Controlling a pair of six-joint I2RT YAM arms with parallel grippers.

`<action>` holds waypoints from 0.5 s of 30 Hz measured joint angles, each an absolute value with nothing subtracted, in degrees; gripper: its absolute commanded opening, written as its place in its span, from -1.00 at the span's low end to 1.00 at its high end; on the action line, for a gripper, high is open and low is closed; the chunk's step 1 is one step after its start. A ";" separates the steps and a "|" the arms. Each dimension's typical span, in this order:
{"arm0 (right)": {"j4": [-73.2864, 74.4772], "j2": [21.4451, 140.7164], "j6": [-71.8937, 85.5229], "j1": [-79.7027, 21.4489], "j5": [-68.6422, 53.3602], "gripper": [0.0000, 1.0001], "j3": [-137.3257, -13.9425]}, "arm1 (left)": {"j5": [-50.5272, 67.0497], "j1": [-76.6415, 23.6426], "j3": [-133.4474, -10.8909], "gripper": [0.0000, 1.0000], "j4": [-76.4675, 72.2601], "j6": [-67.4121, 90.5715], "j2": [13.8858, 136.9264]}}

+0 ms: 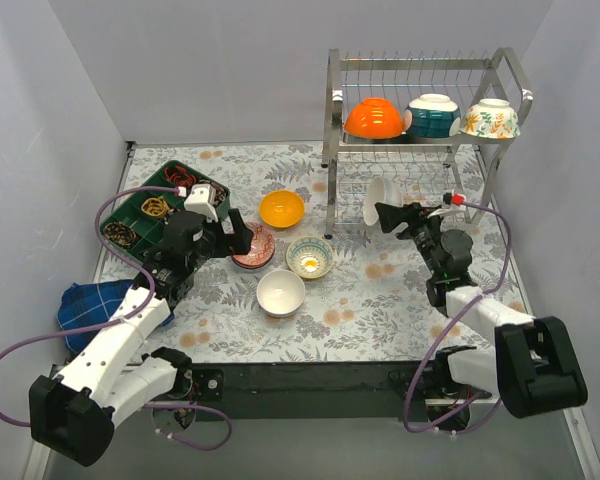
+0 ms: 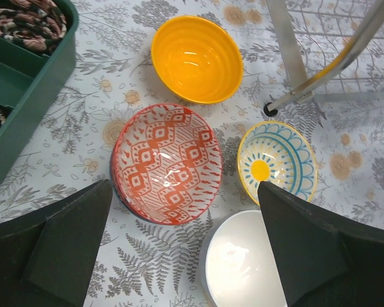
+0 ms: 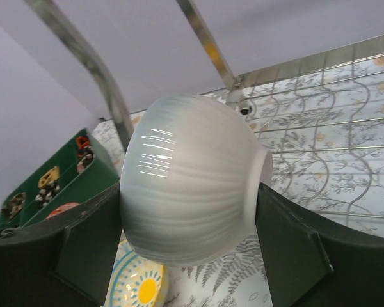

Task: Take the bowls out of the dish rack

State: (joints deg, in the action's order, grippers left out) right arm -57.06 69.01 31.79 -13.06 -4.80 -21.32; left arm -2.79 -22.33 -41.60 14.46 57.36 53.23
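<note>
The chrome dish rack stands at the back right, with an orange bowl, a teal bowl and a floral bowl on its upper shelf. My right gripper is shut on a white ribbed bowl, held on its side by the rack's lower tier. On the table lie a yellow bowl, a red-patterned bowl, a blue-and-yellow patterned bowl and a white bowl. My left gripper is open and empty above the red-patterned and white bowls.
A green compartment tray with small items sits at the back left. A blue checked cloth lies at the left edge. Grey walls close in the table on three sides. The rack's leg stands near the yellow bowl.
</note>
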 measured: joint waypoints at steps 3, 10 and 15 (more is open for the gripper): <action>-56.90 63.48 34.74 -13.02 -7.79 -0.95 -17.93 | 0.05 -22.33 -41.60 0.96 14.46 57.39 53.82; -57.04 55.55 45.10 -12.97 -16.60 -0.94 -10.79 | 8.69 -22.39 -41.60 0.96 13.69 61.93 55.00; -60.49 54.33 52.38 -14.00 -21.58 -0.94 -6.22 | 11.55 -26.79 -41.60 0.96 11.14 67.11 56.29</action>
